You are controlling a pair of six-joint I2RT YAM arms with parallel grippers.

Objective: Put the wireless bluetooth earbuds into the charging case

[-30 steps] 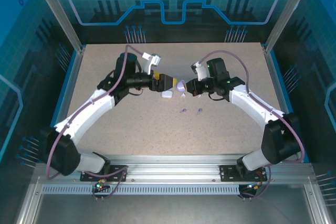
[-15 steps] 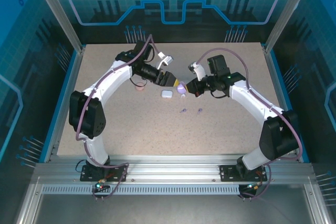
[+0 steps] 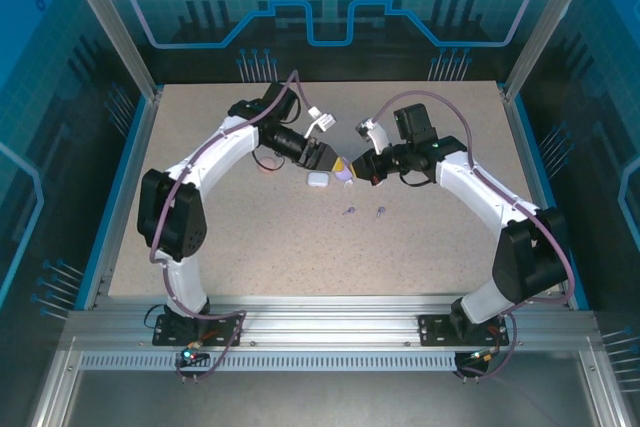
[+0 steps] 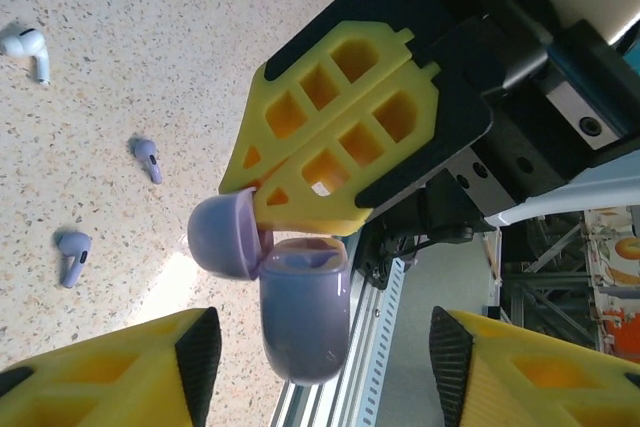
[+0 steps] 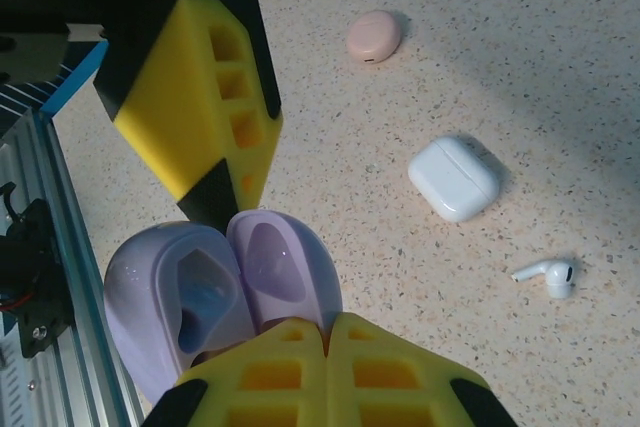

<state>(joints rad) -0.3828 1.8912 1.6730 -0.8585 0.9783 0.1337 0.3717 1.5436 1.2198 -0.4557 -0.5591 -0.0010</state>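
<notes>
The purple charging case (image 4: pixel 303 307) hangs open above the table, its lid (image 4: pixel 222 237) swung aside. My right gripper (image 5: pixel 330 332) is shut on the lid's edge (image 5: pixel 285 267) and carries the case. My left gripper (image 4: pixel 325 362) is open, its fingers (image 4: pixel 110 372) standing on both sides of the case body with a gap on each side. In the top view the two grippers (image 3: pixel 333 162) (image 3: pixel 353 170) meet at the case (image 3: pixel 344 174). Two purple earbuds (image 4: pixel 147 158) (image 4: pixel 73 252) and a white earbud (image 4: pixel 25 47) lie on the table below.
A shut white case (image 5: pixel 455 178) lies on the table near the grippers, with a white earbud (image 5: pixel 547 275) beside it. A pink case (image 5: pixel 374 35) lies further off. The purple earbuds (image 3: pixel 349 211) (image 3: pixel 381 212) rest nearer the arms' bases.
My left arm has folded its elbow back and brought its gripper down around the purple case, and its jaws have narrowed. My right gripper has kept hold of the case, shifting slightly.
</notes>
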